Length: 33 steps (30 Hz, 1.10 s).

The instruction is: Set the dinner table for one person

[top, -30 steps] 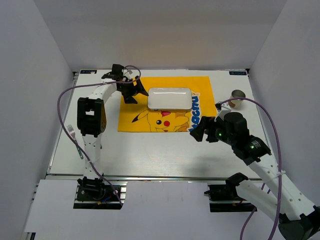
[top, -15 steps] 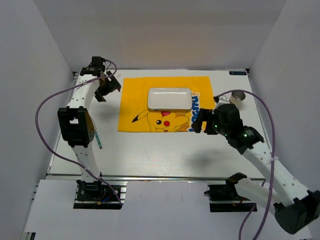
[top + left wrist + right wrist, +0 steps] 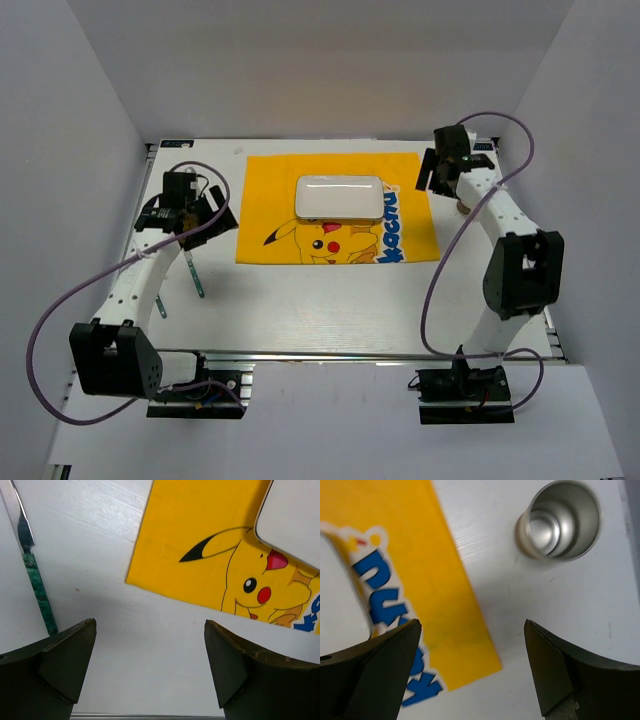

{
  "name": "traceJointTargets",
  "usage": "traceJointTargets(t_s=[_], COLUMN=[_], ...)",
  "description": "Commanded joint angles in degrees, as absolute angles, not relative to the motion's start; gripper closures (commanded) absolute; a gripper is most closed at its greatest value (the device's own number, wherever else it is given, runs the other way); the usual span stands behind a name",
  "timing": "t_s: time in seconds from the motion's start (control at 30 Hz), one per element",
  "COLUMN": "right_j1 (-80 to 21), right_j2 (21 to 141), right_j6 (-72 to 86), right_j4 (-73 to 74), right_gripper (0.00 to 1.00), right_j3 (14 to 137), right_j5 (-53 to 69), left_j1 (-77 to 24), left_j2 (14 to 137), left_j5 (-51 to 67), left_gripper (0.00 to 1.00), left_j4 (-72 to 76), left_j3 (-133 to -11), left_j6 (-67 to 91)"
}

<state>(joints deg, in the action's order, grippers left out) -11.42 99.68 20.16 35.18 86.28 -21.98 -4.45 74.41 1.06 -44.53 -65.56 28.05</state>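
My left arm bends low over the dinner table (image 3: 320,300), left gripper (image 3: 149,625) spread wide and empty beside the placemat (image 3: 270,190). My right arm stretches to the far side, right gripper (image 3: 472,625) gaping empty near the metal cup (image 3: 562,522).

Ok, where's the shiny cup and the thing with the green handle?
shiny cup (image 3: 560,521): right wrist view, its inside wall.
green-handled utensil (image 3: 39,592): left wrist view, middle of its handle.

dinner table (image 3: 330,300) — white; flat; faint board seams; large, rectangular
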Motion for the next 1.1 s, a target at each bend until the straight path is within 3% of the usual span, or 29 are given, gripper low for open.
traceJointTargets(t_s=[0.0,0.27,0.57,0.63,0.77,0.83,0.87,0.93,1.07], right_j1=[-8.4,-2.7,-0.8,-0.7,-0.6,-0.7,-0.8,-0.8,-1.1], right_j2=[104.2,117.9,123.9,124.5,126.1,125.6,125.4,125.6,126.4], right_j6=[12.8,8.1,4.7,4.8,5.7,6.8,7.0,7.7,8.8], right_j4=[36.5,37.7,33.4,33.0,32.3,30.9,29.8,29.4,29.7], right_gripper=[0.11,0.16,0.22,0.31,0.6,0.68,0.84,0.98,1.0], right_j3=[92.8,103.7,108.3,108.3,108.1,106.6,106.3,106.5,108.8], right_j5=[-25.7,-24.5,-21.4,-19.7,-19.2,-20.4,-20.1,-19.9,-20.3], left_j1=[-4.3,-4.3,-4.3,-4.3,-4.3,-4.3,-4.3,-4.3,-4.3], left_j2=[71.7,73.6,74.0,74.1,74.3,74.5,74.6,75.0,75.1], left_j5=[5.3,10.2,14.1,14.7,15.5,15.7,16.1,16.4,16.6], left_gripper=[0.02,0.02,0.02,0.02,0.02,0.02,0.02,0.02,0.02], left_j4=[-37.7,-37.5,-36.5,-36.3,-36.1,-36.1,-36.0,-36.1,-35.9], left_j3=[-61.3,-60.6,-60.2,-60.2,-60.1,-60.0,-60.0,-60.1,-59.9], left_j6=[26.5,26.0,25.6,25.5,25.3,25.3,25.3,25.3,25.1])
